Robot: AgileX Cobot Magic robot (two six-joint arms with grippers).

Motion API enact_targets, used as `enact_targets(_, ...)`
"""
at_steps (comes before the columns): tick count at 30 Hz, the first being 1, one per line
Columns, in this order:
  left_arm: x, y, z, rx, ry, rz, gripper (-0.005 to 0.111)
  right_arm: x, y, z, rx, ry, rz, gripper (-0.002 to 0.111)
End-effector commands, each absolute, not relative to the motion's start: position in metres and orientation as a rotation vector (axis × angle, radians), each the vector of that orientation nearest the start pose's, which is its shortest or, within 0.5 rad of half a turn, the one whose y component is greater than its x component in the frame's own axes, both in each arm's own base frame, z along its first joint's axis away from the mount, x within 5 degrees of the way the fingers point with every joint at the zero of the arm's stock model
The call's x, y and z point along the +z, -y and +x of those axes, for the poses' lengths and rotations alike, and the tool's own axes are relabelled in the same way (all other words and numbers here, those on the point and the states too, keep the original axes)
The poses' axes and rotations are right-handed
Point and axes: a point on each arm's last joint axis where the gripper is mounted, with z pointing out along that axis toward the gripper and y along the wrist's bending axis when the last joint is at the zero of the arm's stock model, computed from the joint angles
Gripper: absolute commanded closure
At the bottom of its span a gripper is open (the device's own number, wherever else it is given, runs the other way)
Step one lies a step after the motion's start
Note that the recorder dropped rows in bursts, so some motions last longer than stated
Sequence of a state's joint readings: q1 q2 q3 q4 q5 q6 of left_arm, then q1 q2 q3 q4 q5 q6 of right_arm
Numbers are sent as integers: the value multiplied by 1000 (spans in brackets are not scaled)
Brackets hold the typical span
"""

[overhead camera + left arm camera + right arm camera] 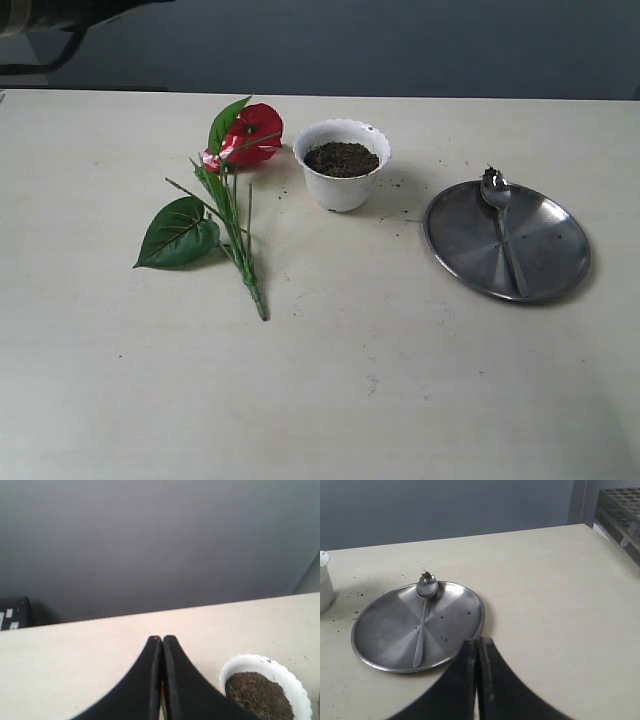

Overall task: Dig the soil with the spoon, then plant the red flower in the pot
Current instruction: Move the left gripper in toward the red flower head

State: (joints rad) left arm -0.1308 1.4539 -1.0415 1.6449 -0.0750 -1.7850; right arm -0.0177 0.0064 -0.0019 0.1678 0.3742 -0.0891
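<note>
The small silver metal spoon [503, 222] lies in the round steel plate [560, 270] with crumbs of earth on its bowl, and the dark brown crumbly soil [341, 158] fills the small white scallop-rimmed pot [341, 190], so digging looks done and planting remains. The artificial red flower [232, 180] lies flat on the table just beside the pot, its long axis running from the bloom beside the pot's rim to the stem end toward the table's near edge. The left gripper [162, 640] and the right gripper [478, 642] both have their jaws pressed together, holding nothing.
</note>
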Motion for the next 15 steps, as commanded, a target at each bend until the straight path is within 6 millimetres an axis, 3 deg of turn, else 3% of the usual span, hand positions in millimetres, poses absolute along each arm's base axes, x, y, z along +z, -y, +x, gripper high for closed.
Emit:
enact_targets(1,291,65,340,-439,-2013,52,106,181,-4,53,86,-1842,39,108)
enact_targets(8,255,78,348,-584,-2153,112,106,181,-4,53,86,-1842,39,108)
enact_targets(13,254,76,349,-586,-2159,46,106,181,-4,53,86,-1842,39,108)
enact_targets(15,254,76,350,-598,-2164,24,97,181,-4,53,86,-1842,39,108)
